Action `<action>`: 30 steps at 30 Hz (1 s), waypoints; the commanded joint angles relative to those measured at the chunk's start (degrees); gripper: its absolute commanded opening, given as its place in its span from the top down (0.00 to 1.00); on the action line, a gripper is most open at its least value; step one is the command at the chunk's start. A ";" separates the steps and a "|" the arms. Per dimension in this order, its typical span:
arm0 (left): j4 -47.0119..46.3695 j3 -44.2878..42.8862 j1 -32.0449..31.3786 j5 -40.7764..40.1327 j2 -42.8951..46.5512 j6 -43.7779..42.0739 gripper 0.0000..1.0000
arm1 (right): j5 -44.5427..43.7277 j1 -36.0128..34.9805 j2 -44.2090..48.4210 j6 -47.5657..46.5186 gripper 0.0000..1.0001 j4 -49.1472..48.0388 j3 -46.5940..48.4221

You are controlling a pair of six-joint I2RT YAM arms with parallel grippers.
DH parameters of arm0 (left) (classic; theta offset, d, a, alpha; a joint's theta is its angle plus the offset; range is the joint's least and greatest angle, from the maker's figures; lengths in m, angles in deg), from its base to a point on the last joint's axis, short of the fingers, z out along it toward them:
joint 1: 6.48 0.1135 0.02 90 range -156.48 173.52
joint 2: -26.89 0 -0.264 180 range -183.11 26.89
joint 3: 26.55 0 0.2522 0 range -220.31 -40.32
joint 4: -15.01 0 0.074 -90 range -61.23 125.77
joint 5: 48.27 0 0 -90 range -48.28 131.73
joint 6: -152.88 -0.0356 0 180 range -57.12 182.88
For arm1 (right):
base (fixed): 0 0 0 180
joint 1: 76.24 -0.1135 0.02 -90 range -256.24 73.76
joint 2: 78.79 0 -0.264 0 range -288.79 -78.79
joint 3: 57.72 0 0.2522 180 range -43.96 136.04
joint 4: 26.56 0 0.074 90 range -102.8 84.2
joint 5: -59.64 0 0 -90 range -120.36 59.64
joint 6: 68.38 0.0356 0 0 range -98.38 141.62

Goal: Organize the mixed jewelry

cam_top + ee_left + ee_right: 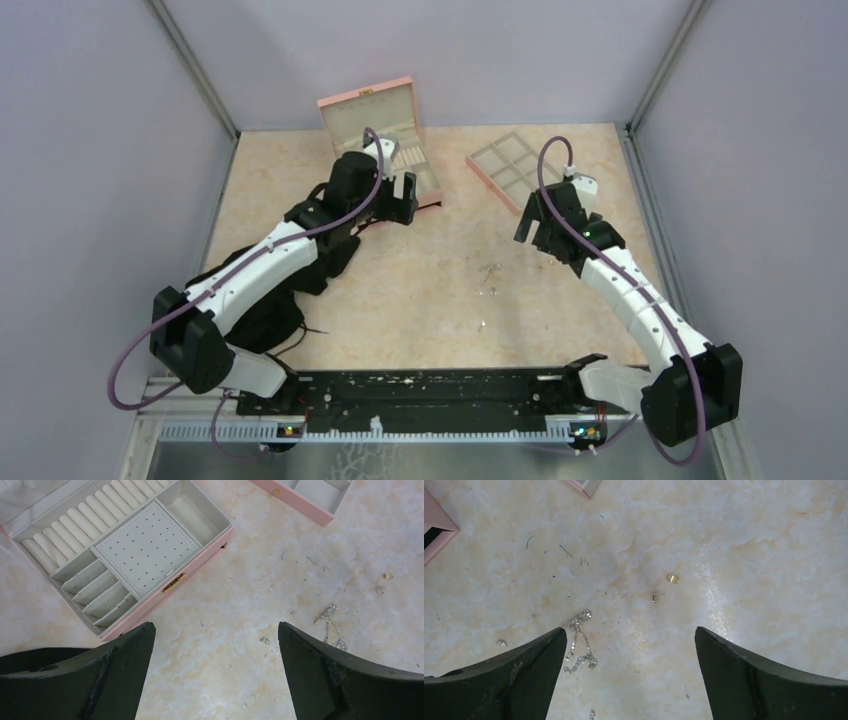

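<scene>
Jewelry (488,277) lying loose on table (420,320), mid-centre, between the arms; chain (579,647) showing by right gripper's (631,632) left finger. Box (365,104) sitting open back-left, tray (497,192) back-right. Left gripper (215,630) and right gripper both hovering wide open, holding nothing.

Top camera is looking down over the whole tabletop (420,300); both wrist cameras are hovering close above it, sharing the silvery chain (328,614) (580,621).

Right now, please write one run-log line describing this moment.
left gripper: open, empty | right gripper: open, empty | jewelry: loose on table | pink box: lid open
</scene>
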 commanded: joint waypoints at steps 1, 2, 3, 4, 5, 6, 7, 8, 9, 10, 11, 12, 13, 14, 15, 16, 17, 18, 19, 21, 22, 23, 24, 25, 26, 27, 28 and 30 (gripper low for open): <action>0.06 0.98 -0.09 0.44 0.65 -0.02 0.01 | -0.61 -0.19 1.15 2.27 0.02 -1.76 0.24; 0.17 0.99 -0.11 0.36 0.56 0.02 0.01 | -0.40 -0.19 0.92 2.28 0.02 -1.81 0.24; 0.40 1.00 -0.04 0.38 0.53 0.07 0.01 | -0.31 -0.19 0.83 2.54 0.02 -1.82 0.05; 0.61 0.90 -0.07 0.38 0.50 0.06 0.01 | -0.15 -0.19 0.72 2.91 0.02 -1.87 -0.30; 0.78 0.84 -0.08 0.31 0.46 0.06 0.01 | 0.08 -0.19 0.72 3.13 0.02 -1.98 -0.64; 0.95 0.89 -0.06 0.27 0.47 0.06 0.01 | 0.39 -0.19 0.64 3.55 0.02 -2.01 -0.97; 1.11 1.02 -0.06 0.11 0.62 0.08 0.01 | 0.60 -0.19 0.64 4.26 0.02 -1.79 -1.34; 1.20 1.29 -0.08 -0.14 0.65 0.20 0.01 | 0.85 -0.19 0.66 4.97 0.02 -1.84 -1.71; 1.20 1.61 -0.07 -0.41 0.88 0.48 0.01 | 1.67 -0.21 0.60 5.09 0.02 -2.15 -2.06; 1.19 2.05 -0.09 -0.78 1.07 0.84 0.01 | 2.29 -0.18 0.72 5.09 0.02 -2.57 -2.30; 1.28 2.39 -0.08 -1.06 1.35 1.14 0.01 | 3.01 -0.18 0.72 5.05 0.02 -3.07 -2.73; 1.30 2.86 -0.04 -0.88 1.61 1.32 0.01 | 4.18 -0.19 0.80 4.68 0.02 -3.95 -3.04; 1.38 3.37 -0.04 -0.81 1.76 1.70 0.01 | 5.94 -0.19 0.89 4.02 0.02 -4.81 -3.40; 1.43 4.23 -0.09 -0.82 1.80 2.26 0.01 | 7.34 -0.23 0.84 3.73 0.04 -5.44 -3.58; 1.55 4.98 -0.04 -1.04 1.73 3.05 0.01 | 8.40 -0.44 0.73 3.66 0.05 -6.14 -3.72; 1.57 5.63 -0.09 -1.17 1.69 3.98 0.01 | 8.38 -0.92 0.54 4.31 0.06 -5.98 -3.60; 1.57 6.26 -0.07 -1.27 1.58 4.73 0.01 | 8.59 -1.76 0.15 4.19 0.10 -6.14 -3.41; 1.61 6.74 -0.09 -1.36 1.53 5.47 0.01 | 8.56 -2.99 -0.70 3.76 0.12 -6.51 -3.12; 1.84 7.06 -0.04 -1.87 1.48 6.12 0.01 | 8.20 -4.44 -1.61 3.59 0.16 -6.60 -2.67; 2.45 7.28 -0.03 -3.61 1.39 7.06 0.01 | 7.67 -7.29 -4.59 3.21 0.22 -5.95 -1.16; 2.62 7.25 0.00 -4.53 1.50 7.35 0.01 | 7.84 -8.14 -6.11 3.43 0.27 -5.69 -0.55; 2.70 7.29 0.02 -5.79 1.72 7.59 0.01 | 8.38 -8.66 -7.82 3.52 0.30 -5.60 -0.12; 2.63 7.37 0.03 -7.10 1.96 7.61 0.01 | 8.85 -8.97 -9.29 3.74 0.35 -5.62 -0.06; 2.62 7.42 0.08 -8.11 2.21 7.51 0.01 | 9.33 -9.19 -10.57 3.85 0.37 -6.04 -0.11; 2.46 7.49 0.17 -9.34 2.56 6.97 0.01 | 9.65 -9.36 -11.94 4.08 0.39 -6.19 -0.26; 2.18 7.64 0.20 -10.33 2.94 6.51 0.01 | 10.01 -9.36 -13.07 4.22 0.40 -6.34 -0.39; 2.06 7.75 0.49 -11.41 3.29 6.40 0.01 | 10.36 -9.41 -14.30 4.48 0.42 -6.30 -0.41; 1.74 7.99 1.99 -12.51 3.96 7.10 0.01 | 11.66 -9.41 -16.54 4.55 0.41 -6.48 -0.51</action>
